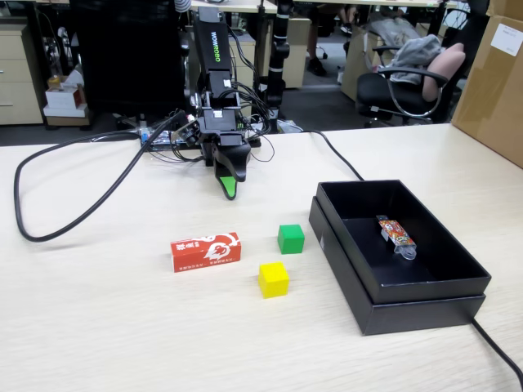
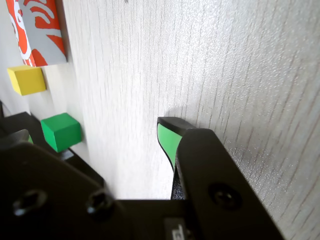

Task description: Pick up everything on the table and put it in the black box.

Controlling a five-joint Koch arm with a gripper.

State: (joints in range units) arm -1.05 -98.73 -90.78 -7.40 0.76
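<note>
On the table (image 1: 122, 327) lie a red carton (image 1: 206, 251) with white markings, a green cube (image 1: 291, 238) and a yellow cube (image 1: 274, 278), close together left of the black box (image 1: 343, 253). My gripper (image 1: 229, 186) hangs just above the tabletop behind them, well short of the cubes, pointing down. In the wrist view the gripper (image 2: 95, 131) is open and empty, with bare table between its green-padded jaws. That view also shows the green cube (image 2: 61, 131), the yellow cube (image 2: 26, 80) and the carton (image 2: 37, 30) at the left.
A small colourful packet (image 1: 395, 235) lies inside the black box. A thick black cable (image 1: 49, 233) loops over the table's left side, and another (image 1: 498, 351) runs off by the box's right corner. Brown cardboard boxes (image 1: 494, 82) stand at the far right.
</note>
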